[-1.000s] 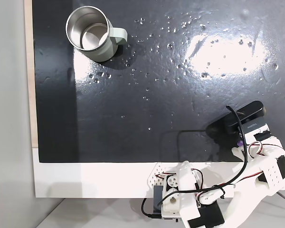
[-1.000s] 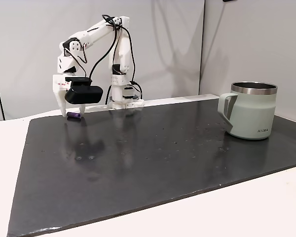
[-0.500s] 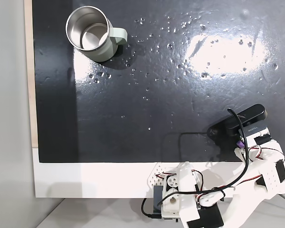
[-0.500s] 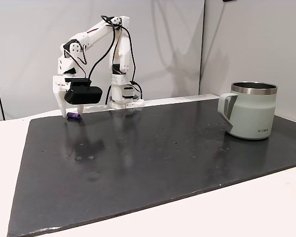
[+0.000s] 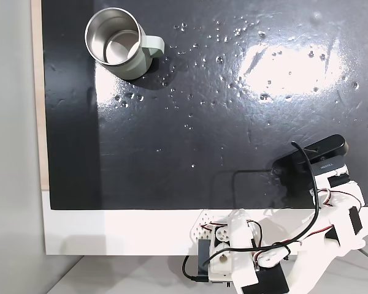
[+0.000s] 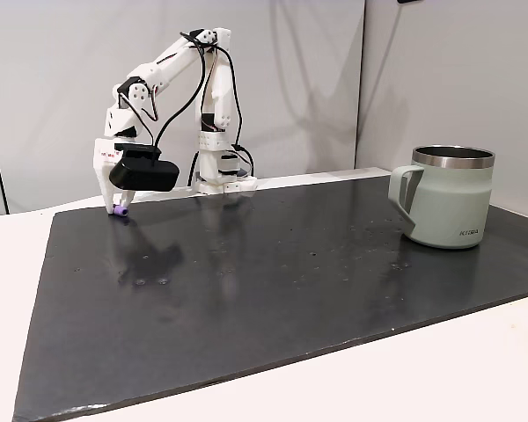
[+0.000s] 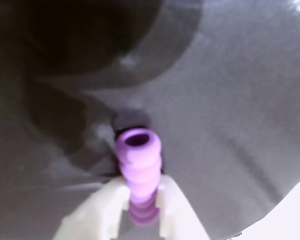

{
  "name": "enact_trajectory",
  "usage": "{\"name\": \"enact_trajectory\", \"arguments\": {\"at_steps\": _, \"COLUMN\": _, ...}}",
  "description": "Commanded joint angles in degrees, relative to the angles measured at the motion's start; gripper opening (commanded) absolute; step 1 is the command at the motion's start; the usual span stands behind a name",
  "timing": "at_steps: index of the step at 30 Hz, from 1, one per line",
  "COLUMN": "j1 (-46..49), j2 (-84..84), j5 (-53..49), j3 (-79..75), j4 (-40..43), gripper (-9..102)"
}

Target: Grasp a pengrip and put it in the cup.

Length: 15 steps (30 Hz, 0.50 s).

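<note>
- Setting: a black mat (image 6: 273, 281) covers a white table in front of a pale wall.
- Gripper (image 7: 138, 197): in the wrist view its white fingers are pinched on the pengrip (image 7: 138, 165), whose hollow end sticks out past the tips.
- Change: half a second ago the pengrip lay on the mat between spread fingers; in a fixed view it is now pinched at the fingertips (image 6: 120, 211), still on the mat near its far left corner.
- The cup (image 6: 446, 197) stands upright at the far right, well apart and unmoved.
</note>
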Motion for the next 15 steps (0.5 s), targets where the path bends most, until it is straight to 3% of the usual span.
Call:
{"name": "enact_trajectory", "arguments": {"at_steps": 1, "j1": 0.1, "j2": -3.8, "j5": 1.1, "j3": 0.2, "j4": -4.9, "gripper": 2}}
{"name": "enact_trajectory", "arguments": {"at_steps": 6, "j1": -0.7, "j2": -2.4, "j5": 3.4, "j3": 0.2, "j4": -3.4, "gripper": 0}}
{"name": "enact_trajectory", "arguments": {"at_steps": 15, "j1": -11.7, "j2": 8.0, "j5": 27.5, "j3": -12.3, "j4": 20.1, "gripper": 0}}
